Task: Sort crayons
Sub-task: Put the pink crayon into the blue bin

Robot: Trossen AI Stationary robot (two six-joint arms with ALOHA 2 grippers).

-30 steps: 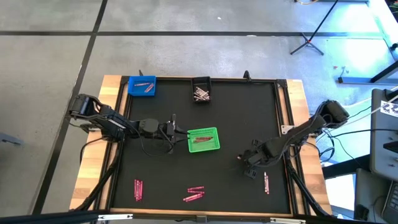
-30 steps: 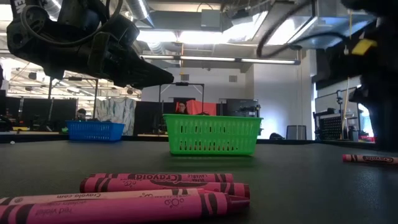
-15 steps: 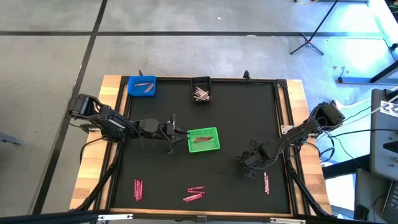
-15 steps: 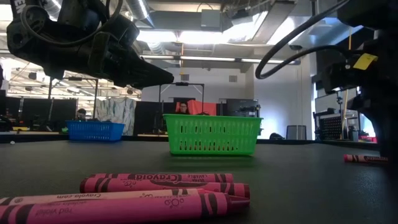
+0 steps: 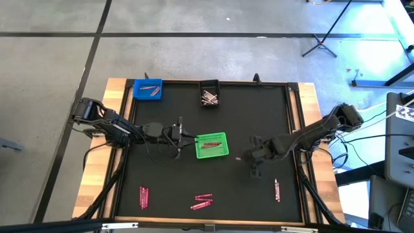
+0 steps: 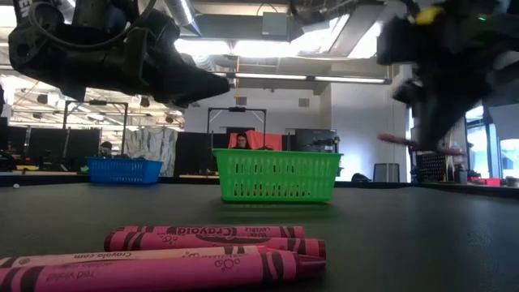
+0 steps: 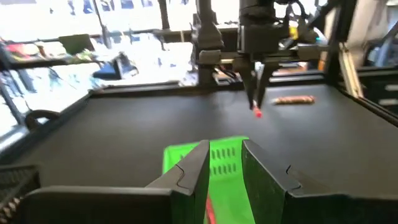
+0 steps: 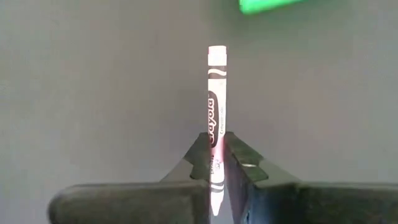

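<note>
One pink crayon [image 8: 217, 99] pinched between the right gripper [image 8: 217, 163] fingers, lifted clear of the mat. Loose pink crayons [image 5: 201, 202] lie flat near the front edge (two small clusters and a single crayon, well apart). More sit in the green bin [image 5: 211, 145], blue bin [image 5: 147, 88], black bin [image 5: 209, 96].

Table [image 5: 259, 103]: three bins on it, crayons loose along its near edge.
Far left corner: one bin [image 5: 147, 89], crayons inside.
Far edge, middle: second bin [image 5: 209, 94], crayons inside.
Centre: third bin [image 5: 211, 145], crayons inside (left gripper [image 5: 187, 137] just beside it, on its left).
Right of centre: right gripper [image 5: 242, 156] above the mat, clamping one crayon [image 8: 216, 112].
Near edge: crayon clusters at left [image 5: 143, 197] and middle [image 5: 202, 202]; single crayon [image 5: 277, 189] to the right.
</note>
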